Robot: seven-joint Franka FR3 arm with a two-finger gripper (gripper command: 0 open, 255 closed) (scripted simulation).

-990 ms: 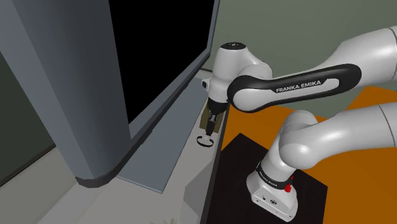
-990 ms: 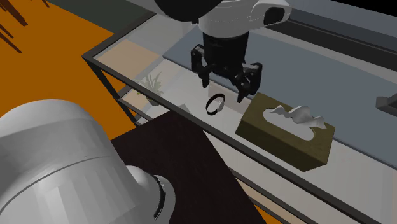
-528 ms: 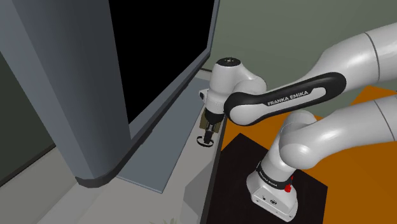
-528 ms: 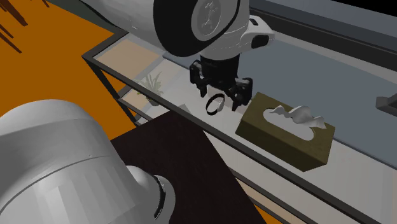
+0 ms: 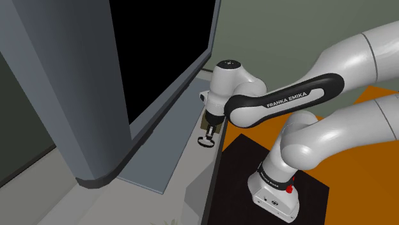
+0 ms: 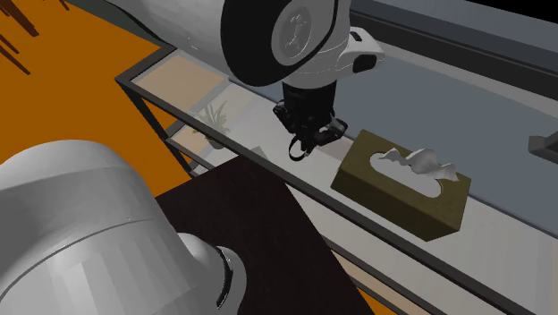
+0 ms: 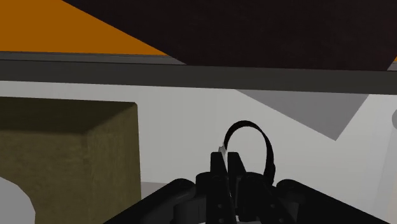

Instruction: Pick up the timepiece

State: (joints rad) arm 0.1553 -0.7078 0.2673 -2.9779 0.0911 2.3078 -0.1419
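The timepiece is a small black wristwatch, a thin ring-shaped band (image 6: 299, 151) standing on edge on the pale glass tabletop (image 6: 250, 107), close to the table's near frame. My black gripper (image 6: 309, 141) points straight down onto it, fingers drawn together on the band. The wrist view has the two fingertips (image 7: 219, 167) pressed together on one side of the band's loop (image 7: 266, 147), which arches out beyond them. From the shoulder view the gripper (image 5: 209, 132) sits just above the watch (image 5: 205, 142), beside the table's dark edge.
An olive tissue box (image 6: 404, 184) with white tissue lies right beside the gripper, also seen in the wrist view as the olive box (image 7: 67, 149). The dark table frame (image 6: 376, 240) runs along the black stand top (image 6: 268, 237). A grey pillar (image 5: 64, 96) and a black area stand behind.
The gripper came down from above the watch to the tabletop, and its fingers, open a second ago, have shut on the band. The watch has stayed in place.
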